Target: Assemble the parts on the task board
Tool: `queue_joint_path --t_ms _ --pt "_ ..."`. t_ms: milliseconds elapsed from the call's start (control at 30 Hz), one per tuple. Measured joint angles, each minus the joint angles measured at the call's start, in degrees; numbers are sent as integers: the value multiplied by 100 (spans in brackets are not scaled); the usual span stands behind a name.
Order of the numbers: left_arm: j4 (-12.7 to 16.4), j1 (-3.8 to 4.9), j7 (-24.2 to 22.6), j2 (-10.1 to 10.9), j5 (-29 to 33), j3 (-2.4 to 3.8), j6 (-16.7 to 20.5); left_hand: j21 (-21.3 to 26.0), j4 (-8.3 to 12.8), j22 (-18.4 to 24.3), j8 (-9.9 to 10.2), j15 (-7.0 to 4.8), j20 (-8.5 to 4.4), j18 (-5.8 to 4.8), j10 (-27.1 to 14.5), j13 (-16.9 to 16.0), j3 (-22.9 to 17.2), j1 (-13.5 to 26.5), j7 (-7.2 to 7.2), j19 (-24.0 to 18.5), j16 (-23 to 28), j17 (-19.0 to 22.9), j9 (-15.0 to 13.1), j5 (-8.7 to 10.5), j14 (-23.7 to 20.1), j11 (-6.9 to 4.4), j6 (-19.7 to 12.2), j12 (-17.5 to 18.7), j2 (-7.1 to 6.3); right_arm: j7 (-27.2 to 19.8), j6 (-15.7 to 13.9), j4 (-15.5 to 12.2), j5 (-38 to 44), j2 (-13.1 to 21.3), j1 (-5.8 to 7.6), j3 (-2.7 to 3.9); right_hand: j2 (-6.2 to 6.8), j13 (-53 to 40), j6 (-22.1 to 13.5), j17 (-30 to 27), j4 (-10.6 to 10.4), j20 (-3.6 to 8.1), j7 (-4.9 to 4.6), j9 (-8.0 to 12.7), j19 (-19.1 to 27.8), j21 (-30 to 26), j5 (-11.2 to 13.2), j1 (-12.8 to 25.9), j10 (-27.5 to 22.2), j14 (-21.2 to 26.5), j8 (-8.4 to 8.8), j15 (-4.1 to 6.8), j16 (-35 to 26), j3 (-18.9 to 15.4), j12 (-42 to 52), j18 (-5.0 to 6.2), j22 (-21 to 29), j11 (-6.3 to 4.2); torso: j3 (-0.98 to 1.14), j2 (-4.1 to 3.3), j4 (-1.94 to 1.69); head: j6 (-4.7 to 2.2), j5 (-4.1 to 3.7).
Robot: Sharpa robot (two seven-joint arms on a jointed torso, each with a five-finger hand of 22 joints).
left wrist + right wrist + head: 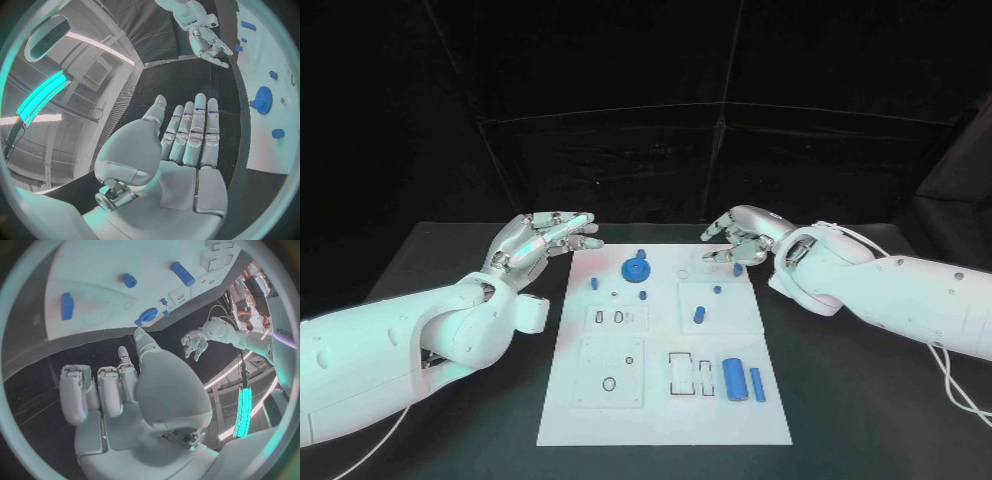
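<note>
From above, both hands hover at the far edge of the task board (661, 410), the left hand (545, 238) spread and empty, the right hand (737, 236) loosely curled and holding nothing. The blue gear (636, 269) sits between them.

At the left wrist, fingers (194, 130) lie straight, clear of the board.

At the right wrist, a careless reach could knock the small parts (129, 280) askew.

Matt white task board (661, 400), glossy arms.
</note>
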State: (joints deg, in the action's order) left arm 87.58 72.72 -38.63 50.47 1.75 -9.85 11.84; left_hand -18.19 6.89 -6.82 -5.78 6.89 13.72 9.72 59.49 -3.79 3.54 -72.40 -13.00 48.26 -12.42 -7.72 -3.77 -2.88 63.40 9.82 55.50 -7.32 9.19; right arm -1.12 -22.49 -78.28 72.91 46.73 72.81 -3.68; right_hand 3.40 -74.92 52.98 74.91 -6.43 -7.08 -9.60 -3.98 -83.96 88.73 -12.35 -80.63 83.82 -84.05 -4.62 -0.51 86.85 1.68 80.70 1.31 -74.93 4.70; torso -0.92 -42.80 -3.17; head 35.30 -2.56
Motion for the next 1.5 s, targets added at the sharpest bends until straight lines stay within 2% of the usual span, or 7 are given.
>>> queue_joint_path --t_ms 167,333,567,833,1033,1500 --pt "-34 0 5 -30 0 0 -28 0 0 6 0 19 -2 0 20 0 0 19 1 2 0 -1 0 0 20 -21 1 0 19 -441 71 265 -525 192 -1 -4 56 0 -64 0 130 0 -4 17 0 0 0 -103 0 0 64 0 0 -39 -38 0 0 0 13 -1 15 -13 -56" --pt "-87 0 8 -64 -1 0 -54 0 0 5 0 19 -2 0 20 0 0 19 1 2 0 -1 0 0 19 -20 1 24 19 -719 181 551 -849 216 -19 -3 57 0 -111 0 153 0 -14 17 0 0 0 -103 0 0 64 0 0 -48 -50 0 0 0 23 -5 15 -10 -94" --pt "-136 -2 13 -88 -1 -1 -73 0 0 5 0 19 -2 0 20 0 0 19 1 2 0 -2 0 0 19 -20 1 24 19 -891 345 786 -1030 207 -205 -7 57 0 -121 0 169 0 -25 16 0 0 0 -103 0 0 64 0 0 -63 -63 0 1 0 13 -7 8 15 -120" --pt "-173 -6 16 -88 -1 -1 -81 0 0 4 0 19 -2 0 20 0 0 19 1 2 0 -5 0 0 19 -20 0 24 19 -985 472 891 -1080 207 -318 -8 34 0 -121 0 169 0 -24 16 0 0 0 -125 0 0 64 0 0 -63 -63 0 1 1 5 -5 5 32 -112" --pt "-185 -8 17 -90 -1 -1 -84 0 -1 4 0 19 -2 0 20 0 0 19 1 2 0 -5 0 0 19 -20 0 24 19 -1029 526 921 -1091 216 -334 -7 34 0 -121 -1 169 0 -24 16 0 0 0 -125 -12 0 64 0 0 -63 -63 0 1 13 -1 -3 4 35 -112" --pt "-206 -13 22 -95 -1 -1 -89 0 -1 10 -1 19 -1 0 20 0 0 19 2 1 0 -4 0 0 18 -20 0 24 19 -1076 625 936 -1105 227 -368 -5 34 0 -121 0 168 0 -24 16 0 0 0 -125 -20 0 64 0 0 -63 -63 0 1 22 -2 -1 0 54 -112"
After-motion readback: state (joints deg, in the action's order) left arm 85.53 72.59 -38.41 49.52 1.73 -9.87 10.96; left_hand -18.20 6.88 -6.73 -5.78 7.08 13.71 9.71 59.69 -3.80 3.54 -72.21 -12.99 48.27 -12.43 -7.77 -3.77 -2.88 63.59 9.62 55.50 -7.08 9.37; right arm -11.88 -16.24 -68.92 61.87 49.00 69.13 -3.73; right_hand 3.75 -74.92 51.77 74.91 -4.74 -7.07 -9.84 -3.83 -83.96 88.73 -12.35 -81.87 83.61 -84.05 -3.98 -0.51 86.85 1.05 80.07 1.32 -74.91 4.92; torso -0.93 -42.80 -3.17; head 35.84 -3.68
